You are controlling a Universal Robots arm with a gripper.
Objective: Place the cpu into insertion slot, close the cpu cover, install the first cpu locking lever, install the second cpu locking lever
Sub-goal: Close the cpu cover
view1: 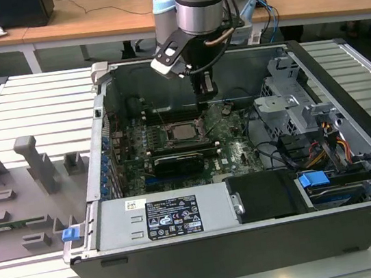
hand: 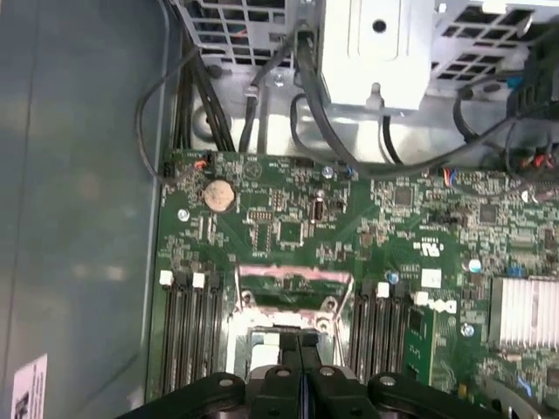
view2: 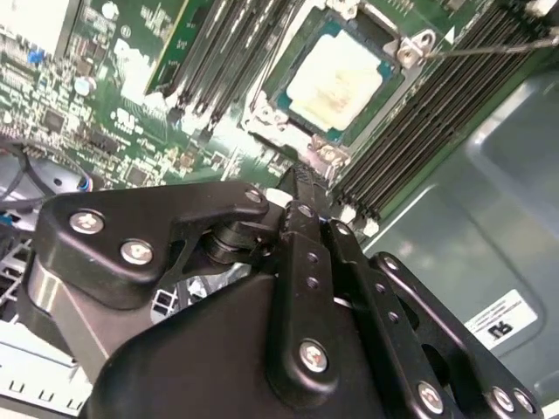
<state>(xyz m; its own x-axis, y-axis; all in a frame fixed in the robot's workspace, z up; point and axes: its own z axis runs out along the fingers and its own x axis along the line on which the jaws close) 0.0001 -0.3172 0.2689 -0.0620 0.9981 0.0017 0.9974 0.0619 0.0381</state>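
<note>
Cpu [view2: 339, 77]: it lies flat in the insertion slot [view2: 301, 124], silvery top plate up, about the middle of the motherboard [view1: 232, 150] and nearer its far edge in the exterior view.
Handling of the cpu: we judge it light, stiff and thin, with a delicate underside. It should be taken by two opposite edges, never slid or pressed off level.
Cpu cover [view2: 260, 112]: the thin metal frame appears to stand open beside the chip. We judge it springy sheet, to be pushed at its free edge, not gripped.
Locking lever [view2: 489, 48]: a slim wire rod runs past the slot's corner. We cannot tell whether it is latched. It is likely stiff and springy, best caught near its free end.
End effector [hand: 300, 339]: the fingers are pressed together with nothing seen between them. The tip hangs just beside the slot's edge, and we cannot make out contact.
Memory slots [view2: 410, 131]: long black rows flank the slot on both sides.
Computer case [view1: 187, 249]: it lies open on the slatted worktop [view1: 34, 98].
</note>
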